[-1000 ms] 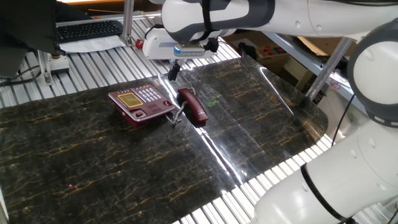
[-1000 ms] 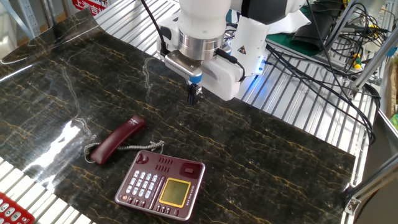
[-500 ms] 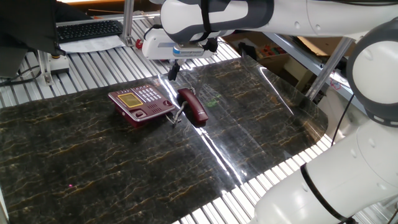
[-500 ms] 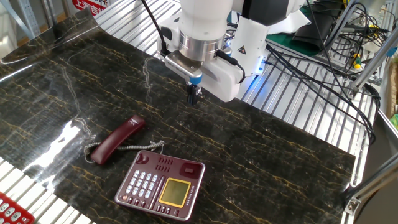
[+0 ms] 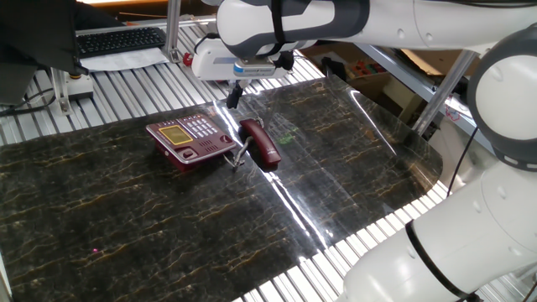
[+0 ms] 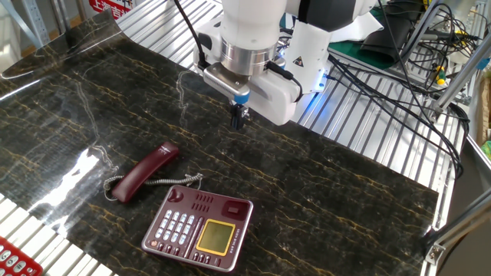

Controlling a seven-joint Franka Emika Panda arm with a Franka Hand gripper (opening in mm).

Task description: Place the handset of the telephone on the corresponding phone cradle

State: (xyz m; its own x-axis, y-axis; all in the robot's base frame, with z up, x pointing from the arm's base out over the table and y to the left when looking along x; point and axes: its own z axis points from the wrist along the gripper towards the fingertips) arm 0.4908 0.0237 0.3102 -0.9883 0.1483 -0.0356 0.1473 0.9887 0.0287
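Nothing has shifted since half a second ago: arm, gripper and phone parts sit exactly as they did. Glossy and dark maroon, the long rounded handset (image 6: 143, 173) lies flat on the marbled black counter (image 6: 353, 199), off its base, with a thin coiled cord (image 6: 173, 182) curling from one end toward the telephone (image 6: 199, 227). That flat dark red base, with pale keys and a yellowish display, sits just beside the handset, and its recessed cradle (image 5: 211, 151) faces it, bare. Above and well apart from both hangs the gripper (image 6: 238, 117), fingers drawn close together and holding nothing. Open marbled surface spreads around the phone toward the counter's edges, where ribbed metal slats (image 6: 368, 130) begin.
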